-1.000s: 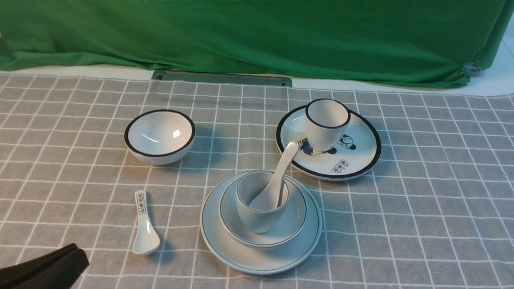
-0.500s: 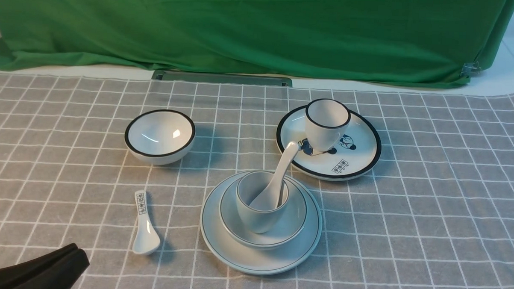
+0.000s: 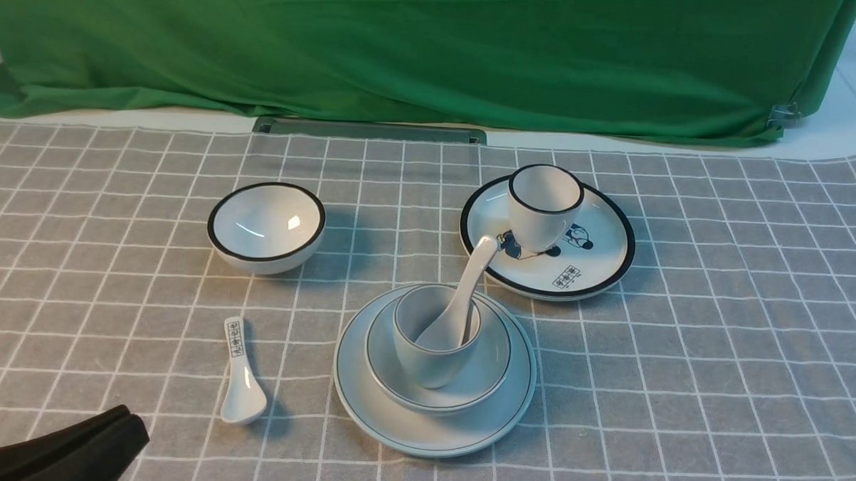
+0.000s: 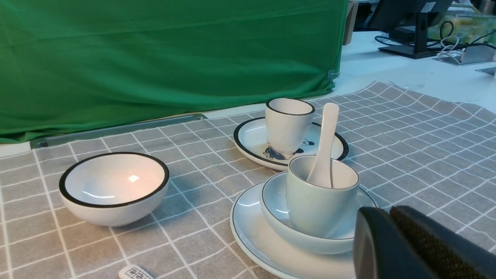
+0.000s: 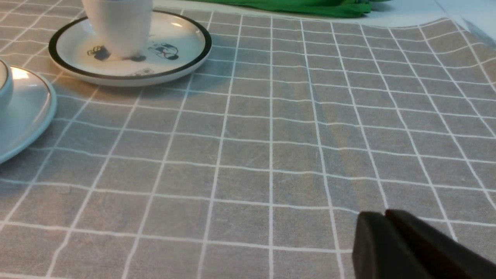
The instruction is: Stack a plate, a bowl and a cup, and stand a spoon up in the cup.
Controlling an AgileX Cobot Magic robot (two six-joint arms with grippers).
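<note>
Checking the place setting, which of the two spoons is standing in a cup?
The plain white spoon, leaning in the thin-rimmed cup. The spoon with printed marks lies flat on the cloth.

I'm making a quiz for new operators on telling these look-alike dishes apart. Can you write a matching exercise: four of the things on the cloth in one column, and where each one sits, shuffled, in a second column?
Things:
1. plain spoon
2. printed spoon
3. black-rimmed cup
4. thin-rimmed bowl

Places:
A. standing on the cartoon plate
B. lying flat on the checked cloth
C. leaning inside the plain cup
D. resting on the plain plate, under the plain cup

Pairs: 1-C, 2-B, 3-A, 4-D
</note>
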